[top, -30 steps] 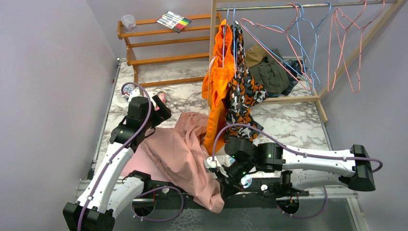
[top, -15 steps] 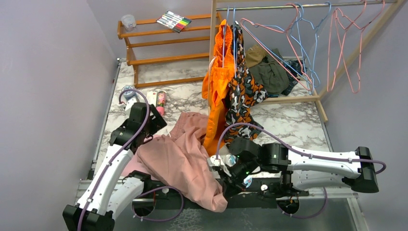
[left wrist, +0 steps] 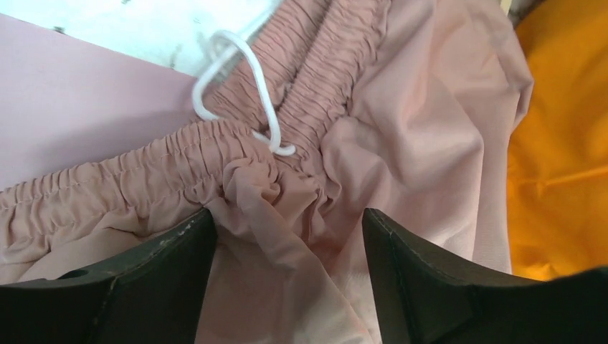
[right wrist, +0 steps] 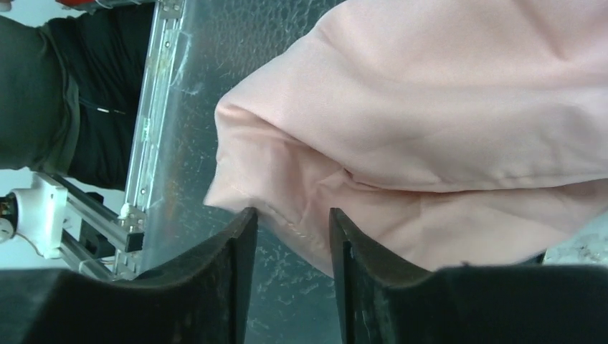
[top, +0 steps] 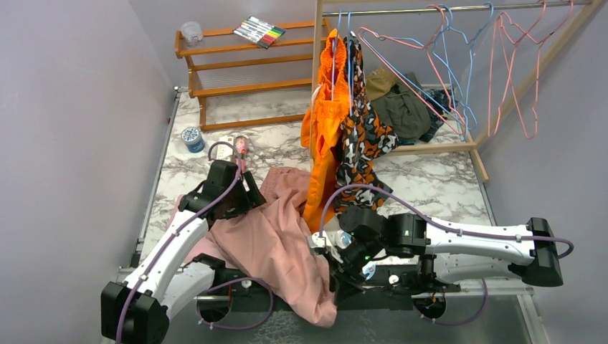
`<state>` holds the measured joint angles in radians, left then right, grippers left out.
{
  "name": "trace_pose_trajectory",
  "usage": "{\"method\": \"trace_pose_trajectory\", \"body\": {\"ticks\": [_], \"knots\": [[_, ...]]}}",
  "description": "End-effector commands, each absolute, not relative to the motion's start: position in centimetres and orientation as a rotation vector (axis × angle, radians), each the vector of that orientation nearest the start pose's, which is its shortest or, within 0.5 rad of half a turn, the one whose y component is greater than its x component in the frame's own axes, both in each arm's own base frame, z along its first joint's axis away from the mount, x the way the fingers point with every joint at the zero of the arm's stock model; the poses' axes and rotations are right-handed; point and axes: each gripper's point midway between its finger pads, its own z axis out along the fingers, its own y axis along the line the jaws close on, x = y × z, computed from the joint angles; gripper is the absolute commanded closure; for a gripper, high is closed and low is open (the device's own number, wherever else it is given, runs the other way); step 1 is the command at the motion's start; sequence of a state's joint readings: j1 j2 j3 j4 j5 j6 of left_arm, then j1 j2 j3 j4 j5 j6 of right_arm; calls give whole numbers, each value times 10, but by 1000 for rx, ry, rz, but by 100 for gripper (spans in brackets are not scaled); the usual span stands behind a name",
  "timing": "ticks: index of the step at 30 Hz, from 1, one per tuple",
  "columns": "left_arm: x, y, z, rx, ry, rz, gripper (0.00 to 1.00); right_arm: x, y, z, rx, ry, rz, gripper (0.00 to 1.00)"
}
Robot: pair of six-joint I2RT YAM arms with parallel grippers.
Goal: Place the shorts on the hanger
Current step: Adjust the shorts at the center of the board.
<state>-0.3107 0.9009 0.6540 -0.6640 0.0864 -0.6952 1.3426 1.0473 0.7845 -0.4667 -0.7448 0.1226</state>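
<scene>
The dusty-pink shorts [top: 272, 236] lie crumpled on the marble table, one leg spilling over the near edge. My left gripper [top: 247, 193] is down on their gathered waistband [left wrist: 143, 172], close to the white drawstring [left wrist: 251, 79]. It [left wrist: 287, 218] is open, with bunched fabric between its wide jaws. My right gripper [top: 337, 269] is at the hanging leg. In the right wrist view it [right wrist: 290, 215] is open, and the hem of the shorts [right wrist: 430, 107] lies loose between its tips. A pink wire hanger [top: 409, 79] hangs tilted on the rail, far from both grippers.
A plain orange garment [top: 323, 129] and a camouflage one [top: 362, 136] hang on the rail just behind the shorts. More pink and light-blue hangers [top: 459, 86] hang to the right. Dark clothes [top: 401, 107] are piled at the back. A wooden rack [top: 236, 68] holds markers [top: 259, 31]; a can [top: 191, 138] stands nearby.
My left gripper has come right and down onto the waistband, its jaws a little narrower. My right gripper has opened and let go of the shorts' hem.
</scene>
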Motion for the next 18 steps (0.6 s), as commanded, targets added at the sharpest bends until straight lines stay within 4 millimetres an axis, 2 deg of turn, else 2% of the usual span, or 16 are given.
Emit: {"method": "trace_pose_trajectory", "body": {"ticks": [1,5,7,9,12,17,18], "knots": [[204,-133,99,-361,2540,-610,28,-56,288,184,-1847,1829,1473,50],[203,-139,93,-340,2565,-612,31,-47,293,199,-1833,1787,1423,40],[207,-140,97,-327,2543,-611,31,-43,294,205,-1822,1772,1395,38],[212,-141,104,-302,2509,-619,37,-38,295,211,-1811,1759,1354,38],[218,-143,112,-258,2477,-626,54,-22,301,224,-1738,1726,1275,37],[225,-144,130,-190,2429,-627,99,15,313,258,-1493,1641,1145,37],[227,-144,141,-177,2395,-630,100,21,315,265,-1448,1623,1130,37]]}}
